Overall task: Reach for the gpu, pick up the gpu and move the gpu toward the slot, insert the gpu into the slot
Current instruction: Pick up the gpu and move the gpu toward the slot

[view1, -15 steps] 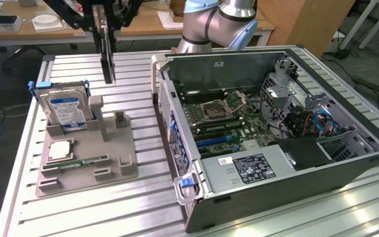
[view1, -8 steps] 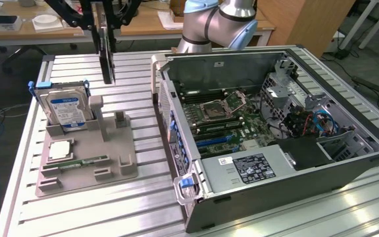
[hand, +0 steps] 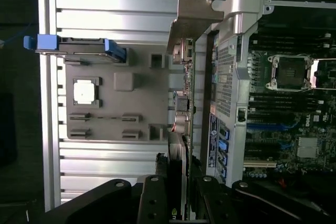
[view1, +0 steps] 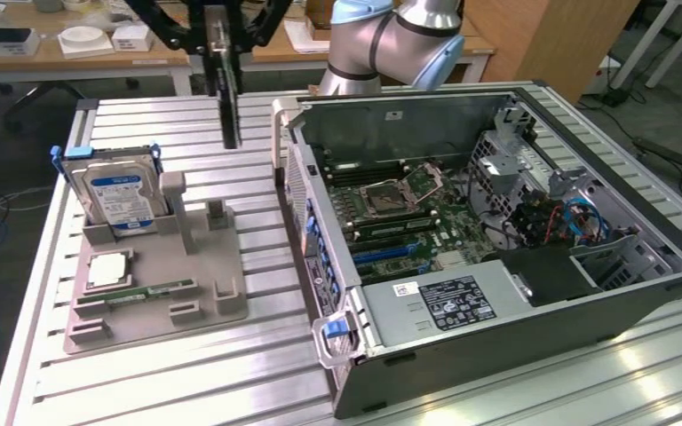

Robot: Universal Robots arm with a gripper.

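Pincer (view1: pixel 225 55) holds the gpu (view1: pixel 232 115) in the air beside the open case (view1: pixel 554 302).

The pincer is closed narrow on the top edge of the gpu, which hangs upright and edge-on, clear of the desk (view1: pixel 199 382). In the exterior view the card sits above the gap between the grey tray (view1: pixel 217 293) and the case wall, nearer the case. In the wrist view its silver bracket (hand: pixel 191 19) lies just outside the case's port side. The slot (view1: pixel 383 255), a blue strip on the motherboard below the CPU socket (view1: pixel 389 197), lies bare and well apart from the card. On the tray a hard drive (view1: pixel 116 195) stands upright, with a chip (view1: pixel 107 269) lying flat and a memory stick (view1: pixel 139 291) standing on its long edge in front of it.
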